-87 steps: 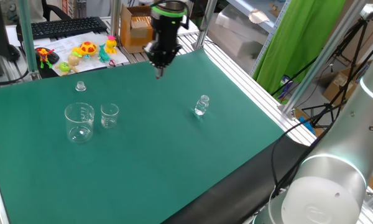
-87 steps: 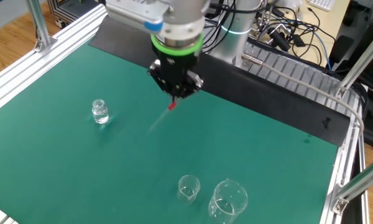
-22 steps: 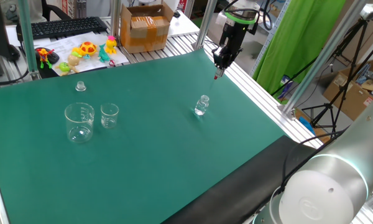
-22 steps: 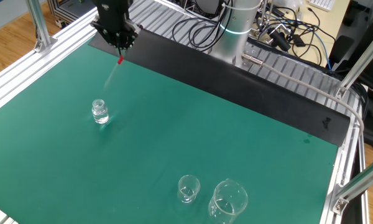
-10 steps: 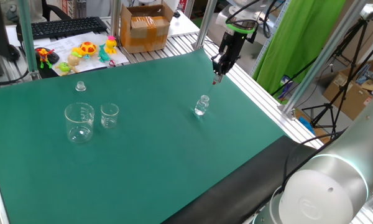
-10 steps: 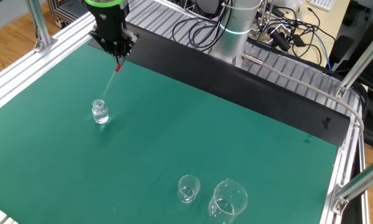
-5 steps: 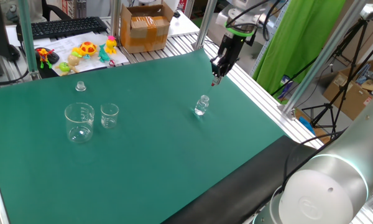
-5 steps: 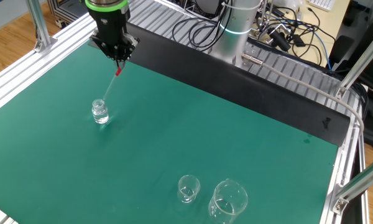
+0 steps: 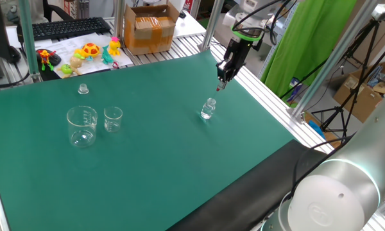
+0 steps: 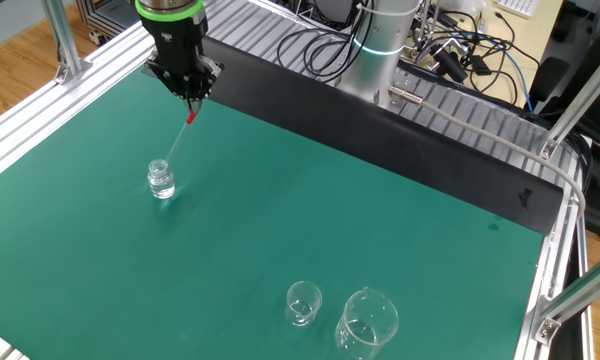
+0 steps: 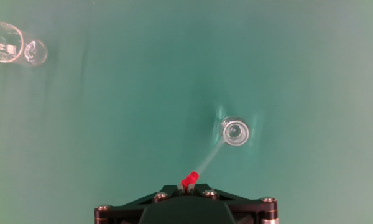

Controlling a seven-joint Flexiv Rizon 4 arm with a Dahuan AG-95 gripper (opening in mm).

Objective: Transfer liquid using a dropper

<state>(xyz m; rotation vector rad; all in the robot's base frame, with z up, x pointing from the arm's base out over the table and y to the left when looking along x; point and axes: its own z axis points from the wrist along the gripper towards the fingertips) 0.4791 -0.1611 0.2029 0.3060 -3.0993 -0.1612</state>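
Gripper (image 10: 190, 98) clenched on the dropper (image 10: 180, 135), hanging above the small glass bottle (image 10: 160, 180).
Step in hand: lining the tip over the mouth; in the hand view the bottle (image 11: 235, 132) sits at one o'clock of the red bulb (image 11: 189, 181). Next comes a straight descent.

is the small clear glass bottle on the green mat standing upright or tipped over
Upright. The small clear glass bottle stands on its base on the green mat, and the hand view looks straight down into its round open mouth.
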